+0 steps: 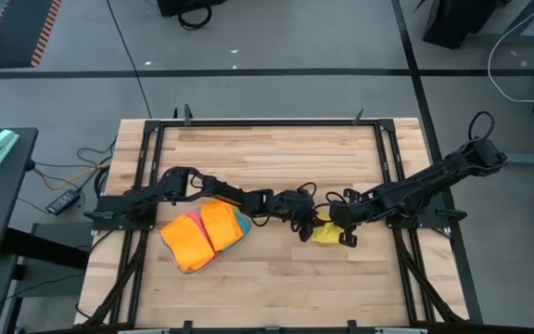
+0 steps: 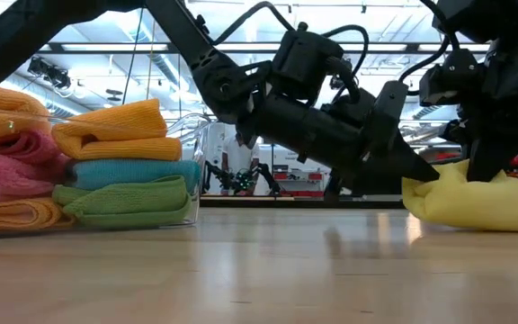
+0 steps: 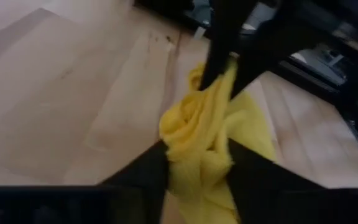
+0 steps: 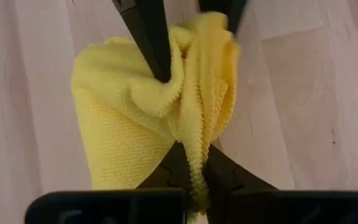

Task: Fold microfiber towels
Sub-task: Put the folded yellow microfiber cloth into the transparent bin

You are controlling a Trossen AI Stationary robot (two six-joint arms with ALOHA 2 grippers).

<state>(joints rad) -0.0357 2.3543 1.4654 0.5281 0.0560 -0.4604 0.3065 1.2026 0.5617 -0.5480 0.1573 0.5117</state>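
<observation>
Both the left gripper (image 3: 197,163) and the right gripper (image 4: 194,177) pinch the bunched, nubby yellow towel (image 4: 129,118), apparently at opposite ends.

yellow towel (image 4: 123,118): soft knitted microfiber cloth, matt, fine looped nap, wavy stitched hem
stacked towels (image 2: 120,166): same fuzzy cloth in orange, pink, blue, green; matt, plush rolled edges
clear tray (image 2: 193,193): transparent plastic, glossy, glinting at its wall
table (image 1: 276,278): pale butcher-block wood, smooth strips, light satin sheen low to the surface
table frame (image 1: 276,122): black metal bars, matt
right gripper (image 4: 194,186): dark fingers, hard plastic or metal, cannot tell; matt
left gripper (image 3: 197,165): dark matt fingers, smooth
arms (image 2: 331,121): black housings, slight gloss; rubbery cables
</observation>
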